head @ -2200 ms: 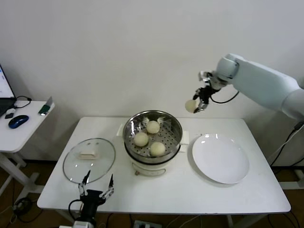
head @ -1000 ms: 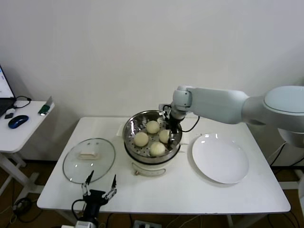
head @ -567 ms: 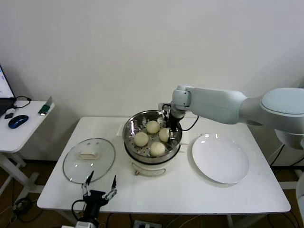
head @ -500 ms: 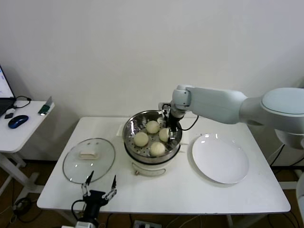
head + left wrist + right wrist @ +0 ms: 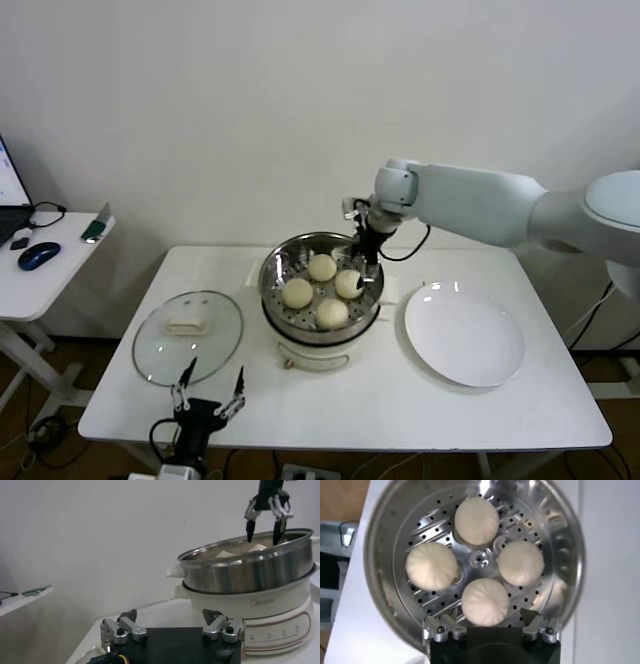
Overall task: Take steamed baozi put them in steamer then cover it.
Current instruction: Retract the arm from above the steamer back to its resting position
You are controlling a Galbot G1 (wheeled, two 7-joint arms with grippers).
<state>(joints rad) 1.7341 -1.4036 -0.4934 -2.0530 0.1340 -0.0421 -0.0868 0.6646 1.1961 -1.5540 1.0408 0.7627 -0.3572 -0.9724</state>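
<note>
The steamer (image 5: 320,300) stands mid-table with four baozi on its perforated tray: (image 5: 322,267), (image 5: 297,292), (image 5: 348,284), (image 5: 332,313). My right gripper (image 5: 366,262) hangs open and empty just above the pot's far right rim. In the right wrist view its open gripper (image 5: 485,622) is over the nearest baozi (image 5: 485,601), with three others beyond it in the steamer (image 5: 385,540). The glass cover (image 5: 188,335) lies flat on the table left of the pot. My left gripper (image 5: 207,400) is open at the table's front edge, in front of the cover. The left wrist view shows that gripper (image 5: 170,620) facing the steamer (image 5: 250,575).
An empty white plate (image 5: 463,333) lies right of the steamer. A side desk (image 5: 40,270) with a mouse and cables stands at the far left, apart from the white table (image 5: 350,410).
My right gripper carried a fourth baozi down into the steamer, let it go, and has lifted a little, open. The left arm has not moved.
</note>
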